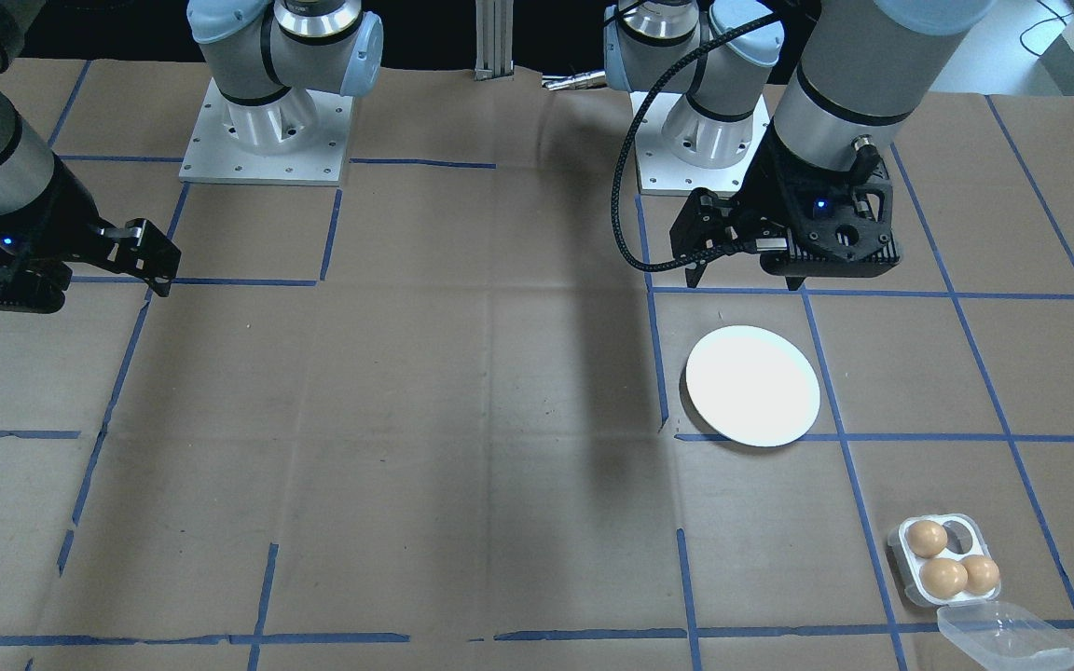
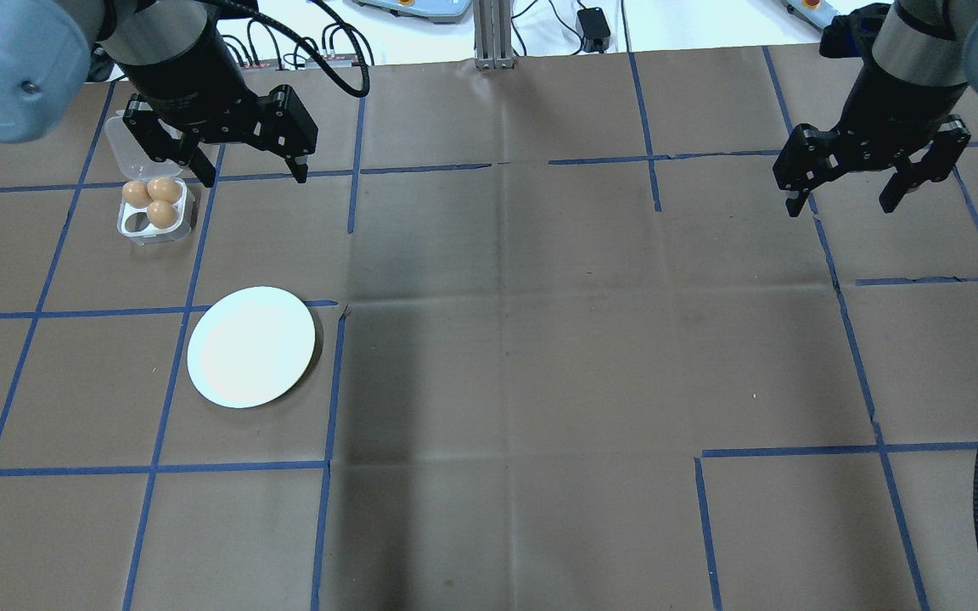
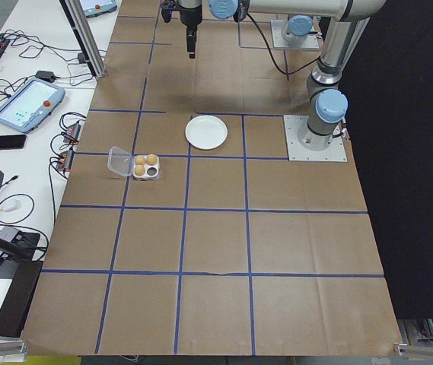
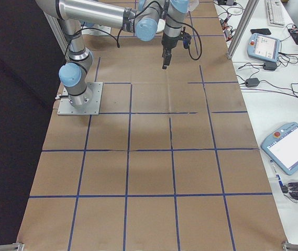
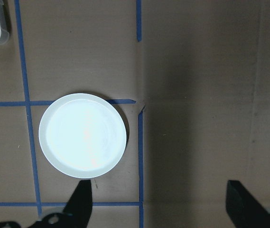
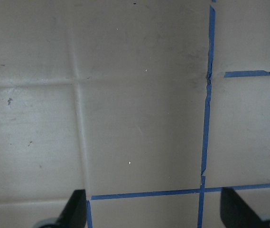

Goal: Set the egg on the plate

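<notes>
Overhead exterior — bare plate [image 2: 251,347], three eggs [image 2: 152,201] in tray [image 2: 136,229] — left claw [image 2: 249,169] spread.

Overhead view: behind robot, looking down; plate [image 2: 251,346] lower-left. Front view faces robot; plate [image 1: 752,386] right. Side views: far, from table ends. Left wrist camera: straight down, close over plate [image 5: 82,135].

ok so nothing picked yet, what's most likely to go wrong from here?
Three things, likely:
1. The three eggs sit tight together in the small clear tray; the open left gripper could nudge a neighbour or drag the light tray while closing.
2. The open lid lies attached beside the tray, so a finger may catch it on approach.
3. The plate is shallow and bare; an egg released above it might roll off the rim.
</notes>
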Controlling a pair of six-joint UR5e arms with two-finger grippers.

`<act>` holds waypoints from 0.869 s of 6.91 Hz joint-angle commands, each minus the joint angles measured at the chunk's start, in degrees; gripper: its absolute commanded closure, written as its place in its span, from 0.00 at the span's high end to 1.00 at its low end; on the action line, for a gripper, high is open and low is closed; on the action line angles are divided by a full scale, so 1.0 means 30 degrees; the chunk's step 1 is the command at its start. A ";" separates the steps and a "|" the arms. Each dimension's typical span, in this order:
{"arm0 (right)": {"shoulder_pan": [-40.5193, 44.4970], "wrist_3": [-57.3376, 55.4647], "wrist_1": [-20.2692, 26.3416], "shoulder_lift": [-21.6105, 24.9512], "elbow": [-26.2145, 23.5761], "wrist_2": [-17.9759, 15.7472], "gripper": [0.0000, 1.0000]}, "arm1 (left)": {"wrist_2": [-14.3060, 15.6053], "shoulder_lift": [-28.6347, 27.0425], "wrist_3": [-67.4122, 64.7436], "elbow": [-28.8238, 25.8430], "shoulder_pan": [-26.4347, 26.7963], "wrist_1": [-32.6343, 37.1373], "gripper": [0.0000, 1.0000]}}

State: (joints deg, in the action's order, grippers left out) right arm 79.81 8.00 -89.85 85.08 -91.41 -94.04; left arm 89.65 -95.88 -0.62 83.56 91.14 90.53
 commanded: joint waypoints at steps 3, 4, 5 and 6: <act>0.0000 0.0000 -0.0021 0.0000 0.0000 0.0000 1.00 | 0.0000 0.0056 0.0029 -0.0110 -0.0029 0.0001 1.00; 0.0000 0.0000 0.0008 0.0000 0.0000 0.0000 1.00 | 0.0058 0.0056 0.0029 -0.0140 -0.0029 0.0001 1.00; 0.0000 0.0000 0.0009 0.0000 0.0000 0.0000 1.00 | 0.0349 0.0056 0.0029 -0.0140 -0.0029 0.0001 1.00; 0.0000 0.0000 0.0009 0.0000 0.0000 0.0000 1.00 | 0.0380 -0.0002 0.0029 -0.0140 -0.0029 0.0030 1.00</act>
State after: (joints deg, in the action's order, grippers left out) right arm 79.81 8.00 -89.83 85.08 -91.41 -94.04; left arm 90.44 -95.76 -0.53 83.16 91.06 90.55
